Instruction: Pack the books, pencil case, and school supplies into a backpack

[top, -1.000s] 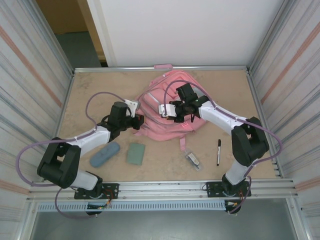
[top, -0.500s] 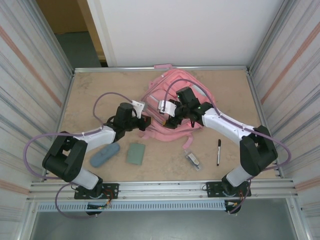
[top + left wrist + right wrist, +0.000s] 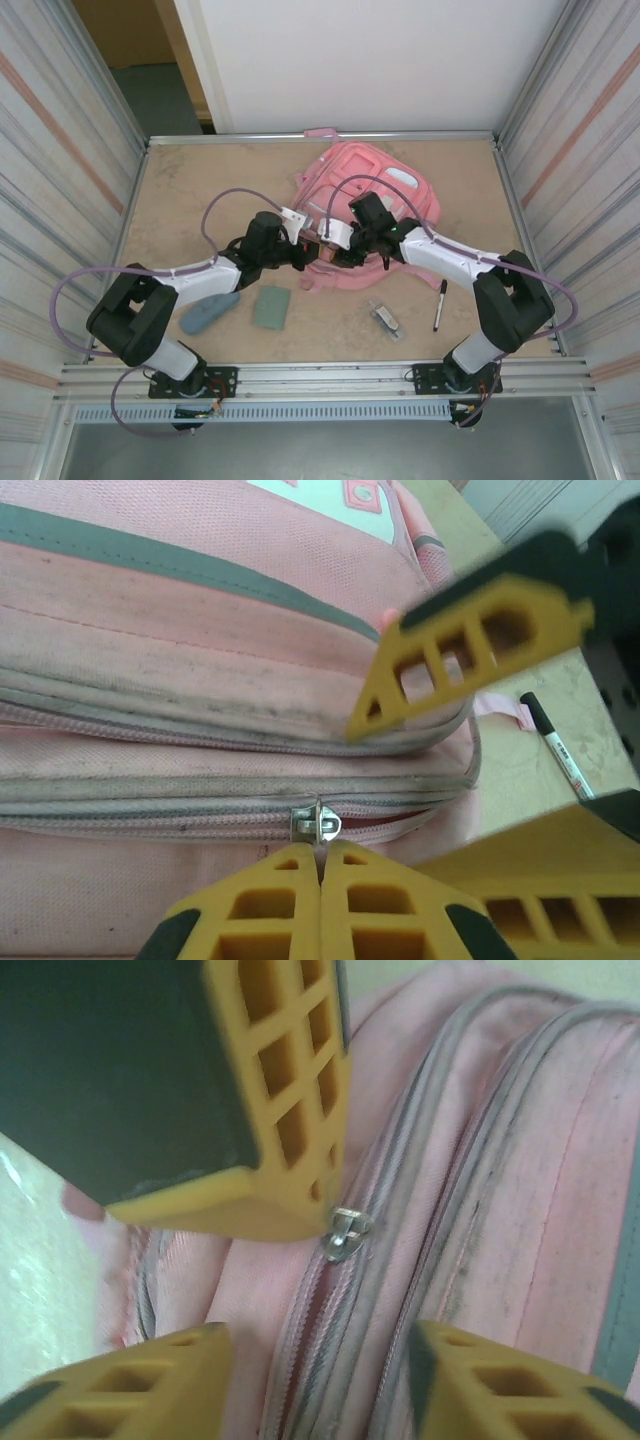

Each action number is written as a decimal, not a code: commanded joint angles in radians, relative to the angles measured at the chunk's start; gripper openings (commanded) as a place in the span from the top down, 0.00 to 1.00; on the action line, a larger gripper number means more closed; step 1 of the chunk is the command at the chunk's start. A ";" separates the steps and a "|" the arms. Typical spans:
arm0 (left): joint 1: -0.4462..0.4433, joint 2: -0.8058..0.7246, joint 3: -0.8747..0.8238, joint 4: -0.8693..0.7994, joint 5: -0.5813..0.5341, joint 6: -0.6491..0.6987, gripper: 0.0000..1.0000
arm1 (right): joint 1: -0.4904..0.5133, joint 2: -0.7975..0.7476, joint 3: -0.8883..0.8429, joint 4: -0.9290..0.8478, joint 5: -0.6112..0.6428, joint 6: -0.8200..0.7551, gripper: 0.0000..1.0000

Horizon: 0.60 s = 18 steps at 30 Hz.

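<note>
We look down into a narrow booth: ribbed metal walls (image 3: pixel 60 170) on either side, a white panel (image 3: pixel 370 60) at the back, an open doorway (image 3: pixel 130 40) at the far left corner. The tabletop (image 3: pixel 190 190) is a speckled tan board, closed off by an aluminium rail (image 3: pixel 330 375) at the near edge.

The pink backpack (image 3: pixel 380 190) lies flat at the far centre of the board, its zipped seams turned toward the near edge. The left gripper (image 3: pixel 320 865) sits at the bag's near side with its jaws pressed tight together, the metal zip pull (image 3: pixel 318 823) right at their tips. Whether the pull is pinched, we cannot tell. The right gripper (image 3: pixel 318 1345) hovers just beside it over the same zip, jaws partly apart and holding nothing.

On the bare board nearer the rail, the blue-grey pencil case (image 3: pixel 208 312) lies at the left, with the sage-green book (image 3: pixel 271 307) just beside it. Right of centre rest the black pen (image 3: pixel 439 303) and, near it, the small clear-and-grey item (image 3: pixel 385 318).
</note>
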 commanded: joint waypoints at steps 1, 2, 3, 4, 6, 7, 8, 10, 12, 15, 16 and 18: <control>0.003 -0.042 0.017 0.037 -0.009 0.010 1.00 | 0.051 -0.001 -0.023 -0.031 0.154 -0.086 0.70; 0.008 -0.048 0.014 0.030 -0.015 0.017 1.00 | 0.066 -0.006 -0.034 -0.012 0.187 -0.097 0.77; 0.013 -0.055 0.009 0.023 -0.022 0.022 1.00 | 0.083 -0.012 -0.049 0.005 0.217 -0.115 0.83; 0.022 -0.059 0.008 0.012 -0.031 0.025 1.00 | 0.097 -0.018 -0.061 0.021 0.238 -0.131 0.90; 0.043 -0.071 0.002 -0.023 -0.082 0.034 1.00 | 0.121 -0.041 -0.085 0.048 0.274 -0.157 0.97; 0.054 -0.075 -0.002 -0.039 -0.128 0.033 1.00 | 0.125 -0.054 -0.093 0.052 0.275 -0.166 1.00; 0.071 -0.080 -0.010 -0.055 -0.183 0.026 1.00 | 0.131 -0.074 -0.100 0.051 0.268 -0.173 1.00; 0.116 -0.086 -0.022 -0.069 -0.232 0.010 1.00 | 0.136 -0.105 -0.105 0.023 0.234 -0.188 1.00; 0.180 -0.088 -0.029 -0.069 -0.234 -0.007 1.00 | 0.141 -0.125 -0.108 -0.007 0.227 -0.210 1.00; 0.275 -0.063 -0.020 -0.081 -0.253 -0.020 1.00 | 0.141 -0.130 -0.106 -0.056 0.246 -0.270 1.00; 0.312 -0.042 -0.012 -0.097 -0.260 -0.042 1.00 | 0.141 -0.131 -0.099 -0.073 0.261 -0.291 1.00; 0.382 -0.001 0.006 -0.119 -0.206 -0.094 1.00 | 0.136 -0.135 -0.090 -0.087 0.287 -0.316 1.00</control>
